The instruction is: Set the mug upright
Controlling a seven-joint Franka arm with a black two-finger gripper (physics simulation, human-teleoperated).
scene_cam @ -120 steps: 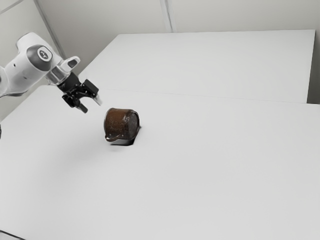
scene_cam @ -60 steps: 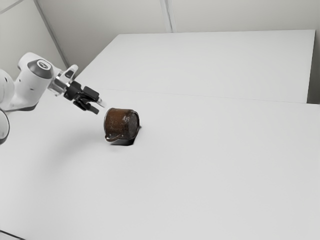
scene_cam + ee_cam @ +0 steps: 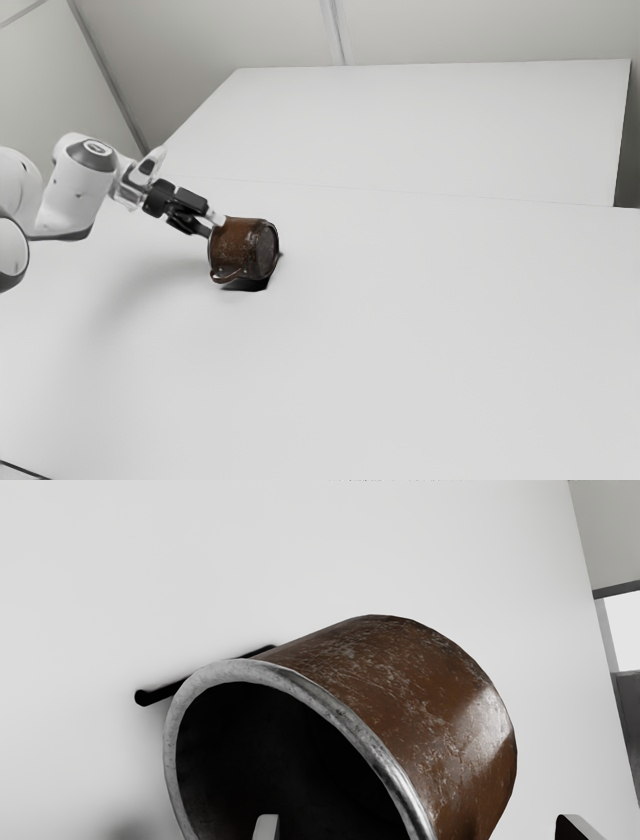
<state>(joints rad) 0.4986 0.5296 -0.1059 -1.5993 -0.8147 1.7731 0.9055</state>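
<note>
Arm (image 3: 80, 195) enters from the exterior view's left, bent at its joints. Wrist (image 3: 135, 183) inclined downward, toward the exterior view's right. Gripper (image 3: 212, 224) observed open, fingers (image 3: 267, 827) standing well apart, tips directed obliquely down.

I'd call this a plain, lab-like room, though I can't pin down the kind for certain. My white jointed arm (image 3: 80, 195) works over a broad pale tabletop (image 3: 400, 340) spreading beneath the gripper (image 3: 213, 225), with a second pale surface (image 3: 430, 130) beyond it. Farther behind the gripper I see light grey walls (image 3: 480, 30) with a vertical strip (image 3: 337, 30), more workspace than home.
</note>
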